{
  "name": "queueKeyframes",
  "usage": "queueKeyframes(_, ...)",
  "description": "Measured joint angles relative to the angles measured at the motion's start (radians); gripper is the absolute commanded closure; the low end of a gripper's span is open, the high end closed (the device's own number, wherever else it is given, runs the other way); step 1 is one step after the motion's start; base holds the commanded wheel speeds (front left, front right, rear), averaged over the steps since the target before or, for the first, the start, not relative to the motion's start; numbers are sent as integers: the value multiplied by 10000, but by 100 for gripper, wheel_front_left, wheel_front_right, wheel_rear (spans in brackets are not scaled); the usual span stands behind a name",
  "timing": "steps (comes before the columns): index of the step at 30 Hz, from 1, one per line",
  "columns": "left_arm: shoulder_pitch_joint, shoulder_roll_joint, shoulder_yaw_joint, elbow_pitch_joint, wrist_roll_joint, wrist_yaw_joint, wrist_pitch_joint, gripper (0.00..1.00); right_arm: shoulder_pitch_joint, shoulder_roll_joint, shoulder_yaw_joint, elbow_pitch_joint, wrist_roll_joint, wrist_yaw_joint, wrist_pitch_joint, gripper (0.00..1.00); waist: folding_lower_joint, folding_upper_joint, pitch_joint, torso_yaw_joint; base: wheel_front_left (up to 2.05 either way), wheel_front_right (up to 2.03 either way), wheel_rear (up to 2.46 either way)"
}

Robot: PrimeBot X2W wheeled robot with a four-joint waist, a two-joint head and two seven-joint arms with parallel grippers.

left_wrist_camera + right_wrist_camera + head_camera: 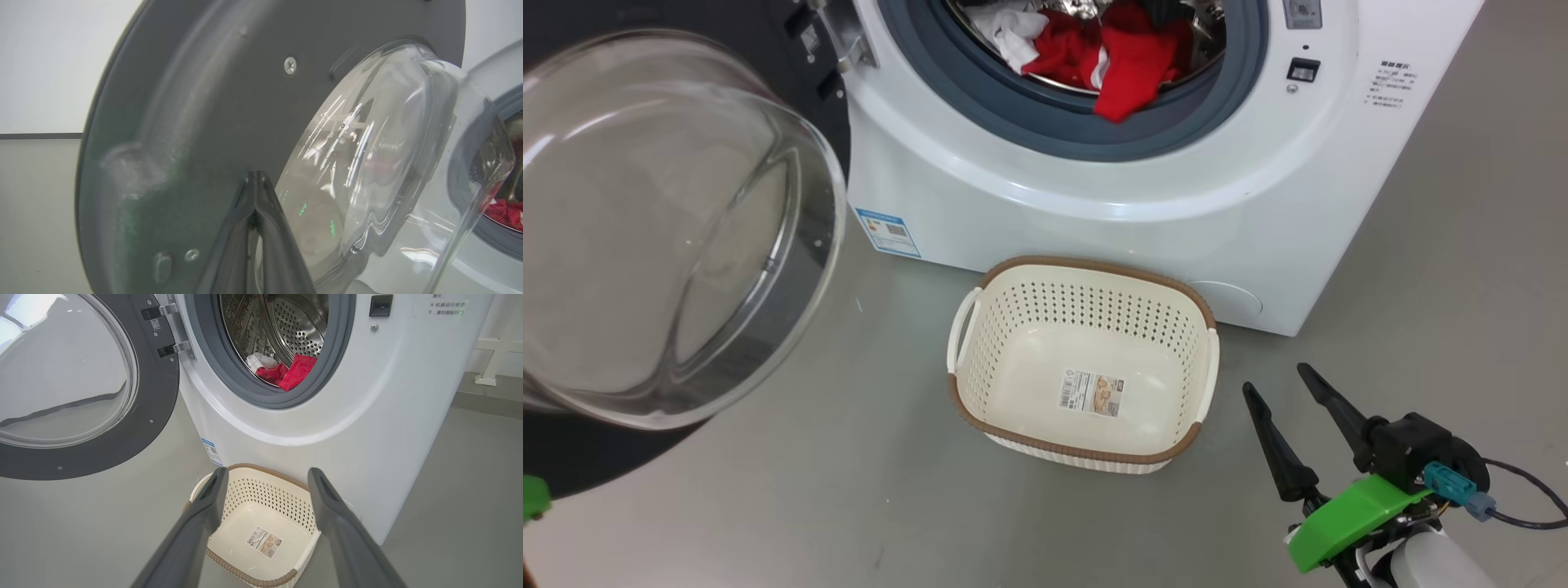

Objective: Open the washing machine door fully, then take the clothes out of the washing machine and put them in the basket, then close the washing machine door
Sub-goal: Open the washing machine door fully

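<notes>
1. The right jaws stand spread wide with nothing between them. Their two dark fingers [1278,449] hang above the grey floor [849,506], just right of the basket.
2. The left jaws are clenched tight, fingers [282,245] pressed tip to tip and holding nothing. They are close against the door's dark inner face (whether they actually touch it I cannot tell), beside the glass bulge.
3. The door [645,245] is swung wide open to the left of the washing machine, hinged at the left edge of the opening. Its clear glass bowl bulges toward the robot.
4. The basket [1086,263] sits upright on the floor, just in front of the washing machine and below its opening. A paper label [1092,393] lies on its bottom.
5. The washing machine [1094,180] stands on the floor behind the basket, with a blue sticker [888,231] near the lower left corner of its front.
6. The clothes [1127,69], red and white, lie heaped at the bottom of the steel drum [294,326]. One red piece droops over the grey rubber ring [1045,122].
</notes>
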Motion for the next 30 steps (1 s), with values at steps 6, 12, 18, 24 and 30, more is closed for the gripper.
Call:
queueKeyframes(6, -583, 245, 543, 610, 219, -88, -2, 100, -172, -17, 8, -12, -148, 0, 0, 0, 0, 0, 247, -137, 0, 0, 0)
queueKeyframes(12, -1042, 516, 955, 1214, 504, -174, -12, 100, -336, -25, 6, -19, -150, 0, 0, 0, 0, 0, 420, -243, 0, 0, 0)
queueKeyframes(18, -1271, 579, 1118, 1524, 602, -263, -12, 100, -360, -31, -21, -25, -161, 0, 0, 0, 0, 0, 418, -246, 0, 0, 0)
queueKeyframes(24, -1270, 575, 1152, 1626, 604, -280, -10, 100, -360, -19, -19, -23, -173, 0, 0, 0, 0, 0, 290, -207, 0, 0, 0)
queueKeyframes(30, -1064, 531, 786, 1498, 464, -337, -10, 100, -348, -15, -21, -23, -173, 0, 0, 0, 0, 0, 82, -159, 0, 0, 0)
